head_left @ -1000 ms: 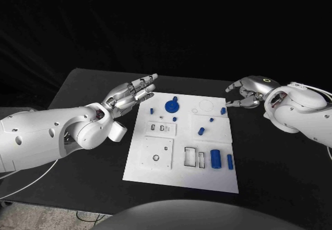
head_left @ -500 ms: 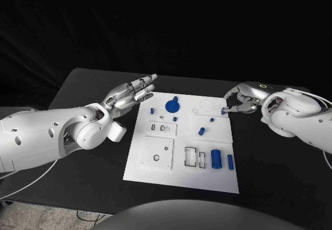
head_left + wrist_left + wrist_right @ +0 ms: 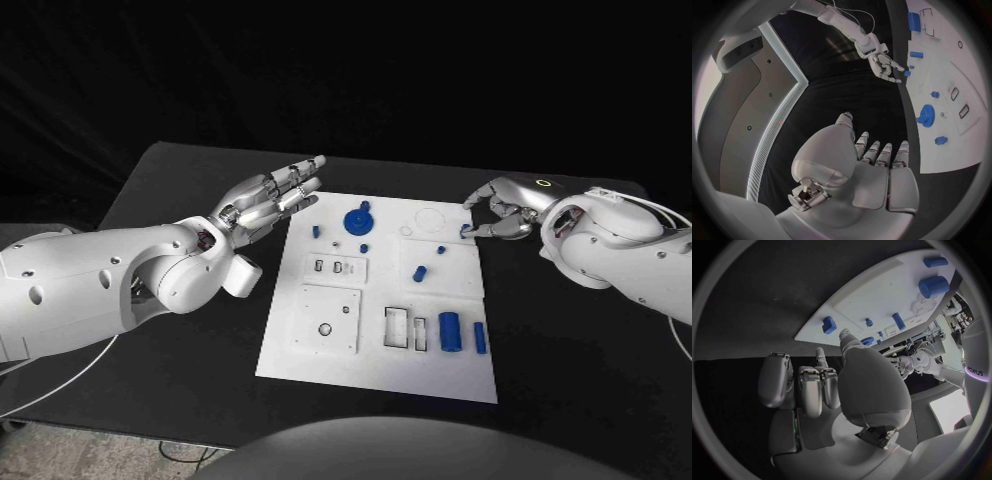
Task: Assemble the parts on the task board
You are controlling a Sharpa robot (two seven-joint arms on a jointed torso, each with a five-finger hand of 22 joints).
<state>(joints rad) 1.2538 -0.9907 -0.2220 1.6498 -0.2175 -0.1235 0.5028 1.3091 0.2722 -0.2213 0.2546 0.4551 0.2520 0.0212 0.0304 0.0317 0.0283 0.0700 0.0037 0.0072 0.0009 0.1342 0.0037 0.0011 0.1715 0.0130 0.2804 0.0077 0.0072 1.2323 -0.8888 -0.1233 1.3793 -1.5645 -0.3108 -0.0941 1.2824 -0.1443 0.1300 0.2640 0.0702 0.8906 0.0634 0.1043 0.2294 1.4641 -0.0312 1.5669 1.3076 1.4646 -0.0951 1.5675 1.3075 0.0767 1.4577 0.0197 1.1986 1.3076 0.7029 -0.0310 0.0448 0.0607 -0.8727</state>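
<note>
Head view shows a black table [image 3: 173, 180] with the white task board [image 3: 378, 375] lying in the middle, its long side running away from the robot. The left hand [image 3: 271, 198] is held up just beside the board's far left corner, fingers straight and a little apart, with nothing in it. The right hand [image 3: 505, 210] is at the board's far right edge with its fingers curled in. Its fingertips [image 3: 479, 230] are right next to a small blue peg [image 3: 464, 231] that stands at that edge; I cannot tell if they pinch it. On the far part of the board sits a round blue gear [image 3: 355, 220]. Near the robot, on the right side, a fat blue cylinder [image 3: 450, 332] and a thin blue bar [image 3: 479, 338] lie side by side, both pointing away from the robot. A short blue pin [image 3: 420, 273] lies near the middle, tilted a bit.
</note>
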